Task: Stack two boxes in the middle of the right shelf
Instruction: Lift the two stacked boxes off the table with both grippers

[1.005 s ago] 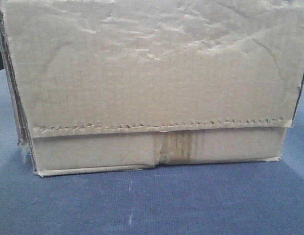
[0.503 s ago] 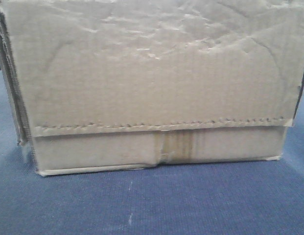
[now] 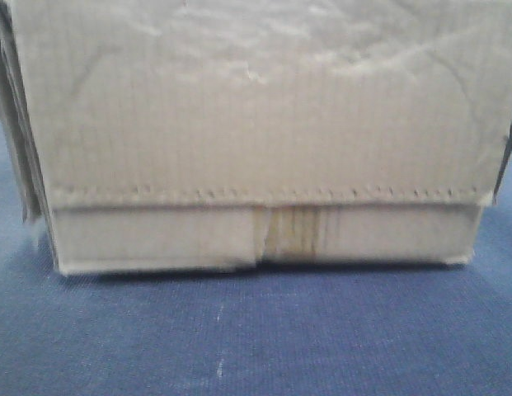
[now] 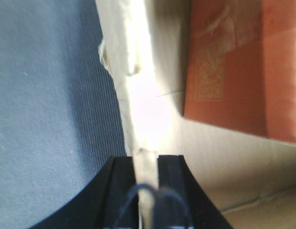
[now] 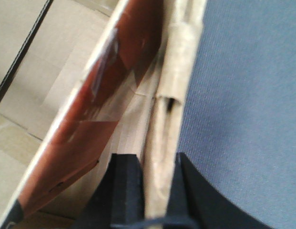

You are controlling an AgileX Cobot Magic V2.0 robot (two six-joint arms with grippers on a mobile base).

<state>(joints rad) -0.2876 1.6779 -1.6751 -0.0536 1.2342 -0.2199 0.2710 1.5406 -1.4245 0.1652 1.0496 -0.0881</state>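
Note:
One brown cardboard box (image 3: pixel 256 124) fills the front view, wrinkled, with serrated tape (image 3: pixel 264 196) and a stained seam strip (image 3: pixel 288 235). It is blurred, with a dark shadow under its lower edge. My left gripper (image 4: pixel 146 160) is shut on the box's thin side wall (image 4: pixel 138 95). My right gripper (image 5: pixel 159 160) is shut on the opposite wall (image 5: pixel 178 71). An orange printed panel (image 4: pixel 243 62) lies inside the box and also shows in the right wrist view (image 5: pixel 105 109). The shelf and a second box are out of view.
A blue cloth surface (image 3: pixel 256 338) lies under and in front of the box. It also shows beside the walls in the left wrist view (image 4: pixel 52 95) and the right wrist view (image 5: pixel 248 95).
The box's lower edge has moved up in the front view and is now blurred, with a darker shadow under it. Both grippers stay on its walls.

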